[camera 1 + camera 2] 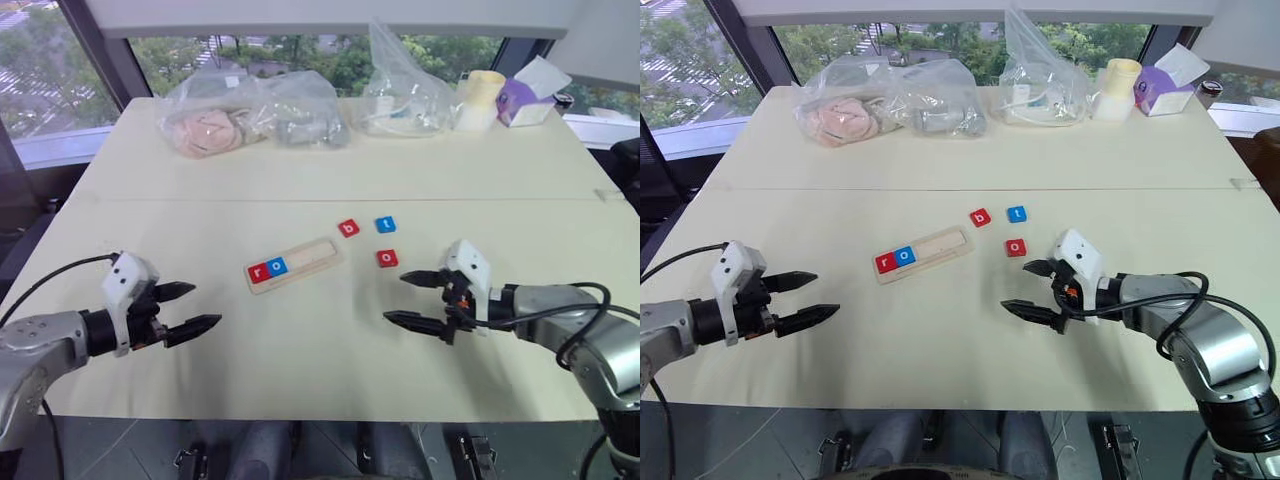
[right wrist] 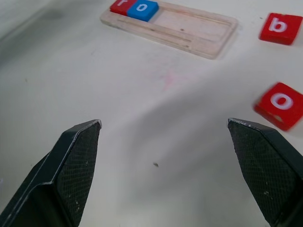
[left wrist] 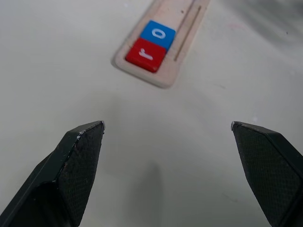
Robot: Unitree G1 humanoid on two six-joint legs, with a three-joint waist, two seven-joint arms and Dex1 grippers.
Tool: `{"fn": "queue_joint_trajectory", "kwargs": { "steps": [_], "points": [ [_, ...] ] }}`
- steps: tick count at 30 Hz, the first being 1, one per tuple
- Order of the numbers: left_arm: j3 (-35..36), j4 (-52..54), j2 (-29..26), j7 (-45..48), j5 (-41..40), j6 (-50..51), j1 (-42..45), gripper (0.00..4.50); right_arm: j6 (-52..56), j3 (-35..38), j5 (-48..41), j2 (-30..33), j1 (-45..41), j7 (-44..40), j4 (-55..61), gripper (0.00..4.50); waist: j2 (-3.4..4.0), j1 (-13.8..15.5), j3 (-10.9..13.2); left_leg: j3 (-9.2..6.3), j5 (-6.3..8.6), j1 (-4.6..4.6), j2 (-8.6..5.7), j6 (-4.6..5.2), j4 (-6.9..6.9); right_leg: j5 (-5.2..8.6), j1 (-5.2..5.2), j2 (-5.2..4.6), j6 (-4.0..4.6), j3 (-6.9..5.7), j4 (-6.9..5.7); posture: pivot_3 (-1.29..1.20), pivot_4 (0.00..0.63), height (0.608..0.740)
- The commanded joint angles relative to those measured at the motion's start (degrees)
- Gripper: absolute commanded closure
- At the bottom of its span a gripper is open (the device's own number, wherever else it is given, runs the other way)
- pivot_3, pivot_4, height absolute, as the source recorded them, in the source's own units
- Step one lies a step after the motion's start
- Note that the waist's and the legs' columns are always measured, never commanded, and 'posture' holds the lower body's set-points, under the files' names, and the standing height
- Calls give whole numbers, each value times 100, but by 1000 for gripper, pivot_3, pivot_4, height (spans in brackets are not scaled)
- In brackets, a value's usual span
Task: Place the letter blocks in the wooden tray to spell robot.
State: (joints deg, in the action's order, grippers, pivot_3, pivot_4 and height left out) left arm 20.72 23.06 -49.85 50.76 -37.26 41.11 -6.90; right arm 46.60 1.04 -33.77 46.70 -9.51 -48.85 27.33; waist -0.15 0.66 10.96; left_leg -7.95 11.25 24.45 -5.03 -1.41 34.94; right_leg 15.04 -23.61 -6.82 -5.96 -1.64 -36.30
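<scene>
Bags [image 1: 255, 115] appear from head views.

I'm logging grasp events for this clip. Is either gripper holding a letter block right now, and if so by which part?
Nothing is held. The left gripper and the right gripper both stand open above the table, with no block between their fingers.
</scene>
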Motion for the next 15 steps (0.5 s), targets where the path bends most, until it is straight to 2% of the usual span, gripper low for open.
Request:
{"fn": "queue_joint_trajectory", "kwargs": {
  "steps": [1, 15],
  "points": [
    [225, 147, 82, -83, -60, -76, -82, 0, -53, 0, -17, 7, -48, -36, 83, 130, 0, 0, 0, 0, 0, 1, 0, 1, -1, 0, -1, 0, 0, 0, 0, 0, 150, 740],
    [155, 126, 34, -186, 224, -228, -217, 0, -46, -45, 33, -13, -208, -33, -69, 130, 0, 9, 0, 1, 1, 0, 0, 2, 4, -5, 2, 1, -3, 1, 1, 0, 150, 740]
  ]
}}
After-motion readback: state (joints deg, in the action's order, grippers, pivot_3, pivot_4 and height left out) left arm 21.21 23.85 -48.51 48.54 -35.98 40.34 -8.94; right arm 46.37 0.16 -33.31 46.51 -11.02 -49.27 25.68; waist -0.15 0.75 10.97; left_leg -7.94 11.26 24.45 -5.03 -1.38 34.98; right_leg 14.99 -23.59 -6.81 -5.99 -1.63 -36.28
